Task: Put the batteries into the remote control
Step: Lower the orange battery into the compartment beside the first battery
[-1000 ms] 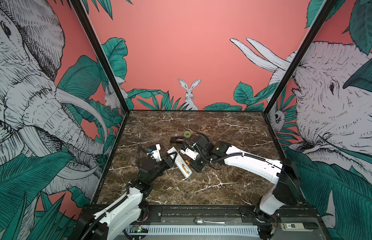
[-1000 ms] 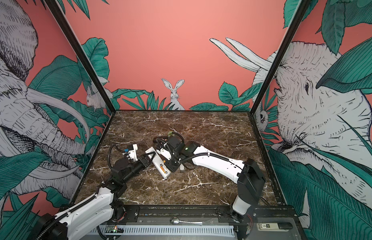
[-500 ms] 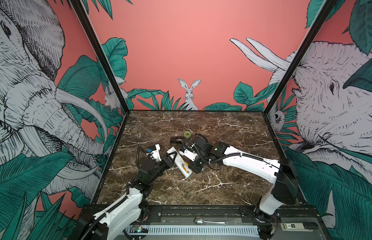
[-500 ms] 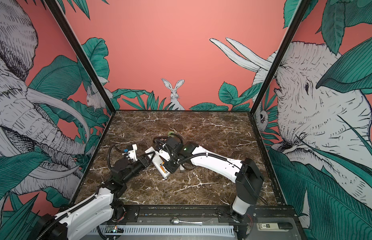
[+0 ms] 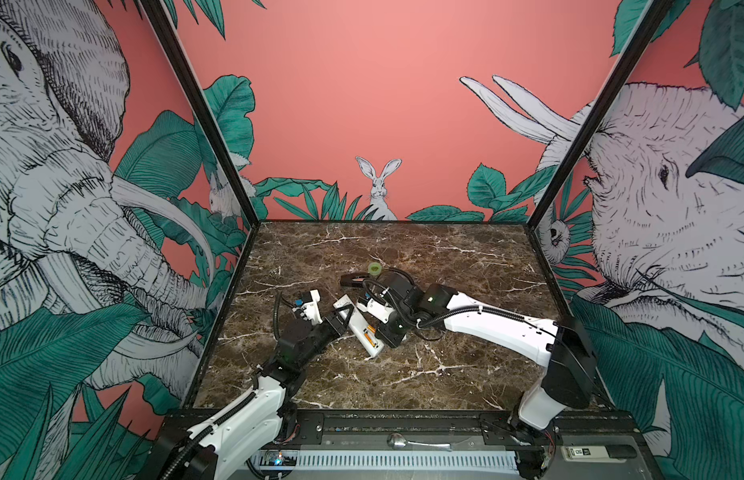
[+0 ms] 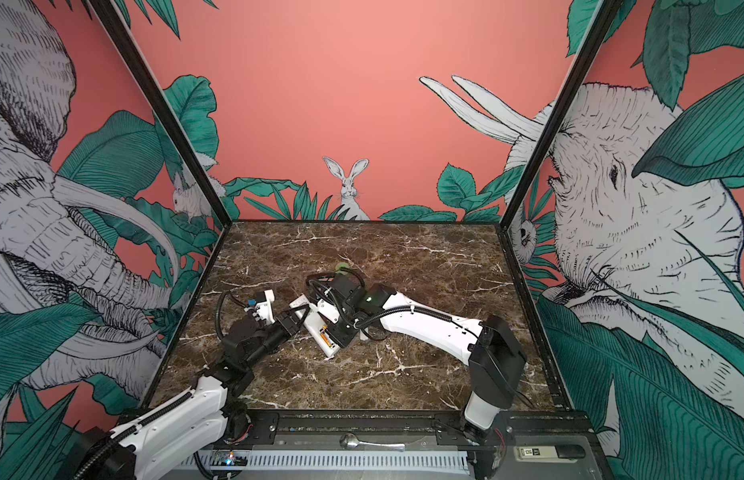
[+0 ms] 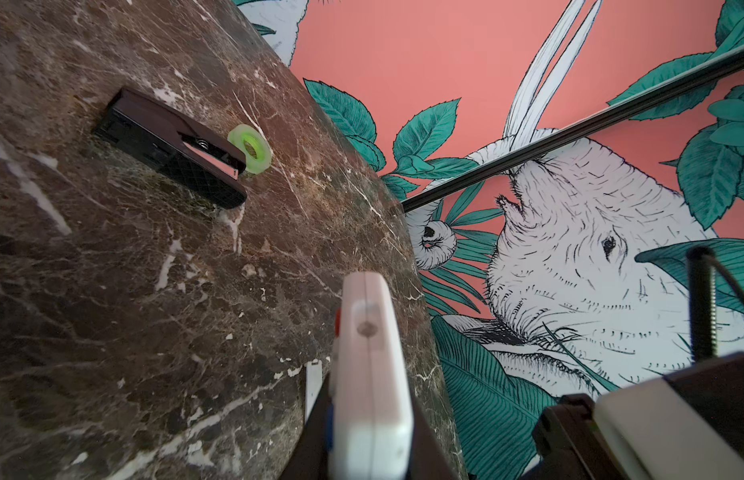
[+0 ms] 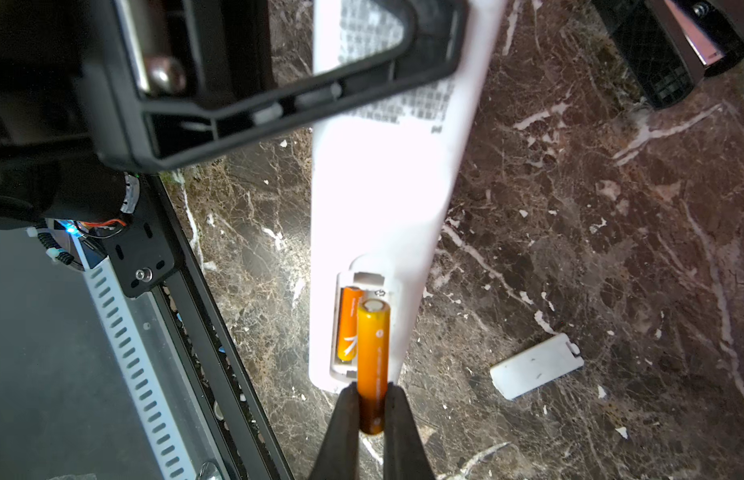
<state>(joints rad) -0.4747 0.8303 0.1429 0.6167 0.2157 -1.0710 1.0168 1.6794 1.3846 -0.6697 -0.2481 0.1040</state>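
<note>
Both arms start from the near edge of the table [image 5: 445, 374]. The left arm comes in at 7 o'clock and stretches low, its forearm aimed toward 1 o'clock. Its left gripper [image 5: 340, 321] is clamped on the far end of the remote control [image 5: 359, 328]. The remote sits just left of the table's centre, plain back up, with its long axis running from 11 to 5 o'clock.

The right arm stands at 5 o'clock with its first link upright. Its white forearm lies almost level and reaches toward 10 o'clock, and the wrist is bent down over the remote's near end. The right gripper [image 8: 372, 409] pinches an orange battery [image 8: 373, 353] by its lower end. The battery's metal tip is over the open compartment, though I cannot tell whether it touches. The other battery [image 8: 348, 328] lies seated in the slot alongside it. A white battery cover [image 8: 536, 365] lies flat on the table near that end, clear of the remote.

Farther back, at 12 o'clock from the remote, is a black stapler-like object [image 5: 353, 279]. A green tape roll [image 5: 375, 269] sits just beside its tip.
</note>
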